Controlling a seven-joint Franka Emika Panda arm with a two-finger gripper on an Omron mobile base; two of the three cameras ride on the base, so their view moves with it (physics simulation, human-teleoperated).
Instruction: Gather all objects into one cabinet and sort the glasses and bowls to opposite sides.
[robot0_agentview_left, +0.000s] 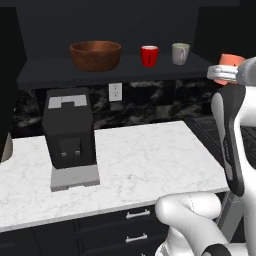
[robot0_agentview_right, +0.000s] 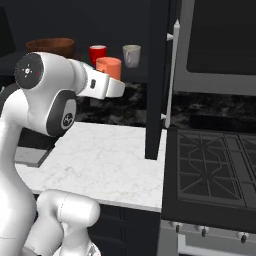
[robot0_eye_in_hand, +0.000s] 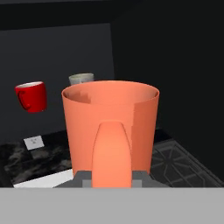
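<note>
Nearest the hand camera, the orange cup (robot0_eye_in_hand: 110, 131) is held by the pincer (robot0_eye_in_hand: 111, 181), which is closed on it at its lower part; the finger tips themselves are hidden by the cup and its handle, so the exact contact cannot be told. In the left base view the cup (robot0_agentview_left: 231, 61) is seen carried aloft at the end of the arm, off the right end of the cabinet shelf (robot0_agentview_left: 45, 72) and about level with it, not yet set down. In the right base view it (robot0_agentview_right: 109, 68) hangs in front of the shelf, above the white marble table (robot0_agentview_right: 105, 160).

Farther back, the off-white mug (robot0_agentview_left: 180, 53) and the red cup (robot0_agentview_left: 149, 55) are stood on the shelf toward its right, near each other but apart. Farther left, well apart from them, the brown wooden bowl (robot0_agentview_left: 95, 55) is stood on the same shelf. A black coffee machine (robot0_agentview_left: 68, 132) is stood on the table below.

The step in hand is judged to be the carrying of the last cup into the cabinet; the bowl and two cups are already sorted to opposite sides. For the next move, the cup would need to be brought inward over the bare right end of the shelf, beside the mug, kept upright, lowered until its base rests on the board, and only then released. Care is called for so that the mug is not knocked.
</note>
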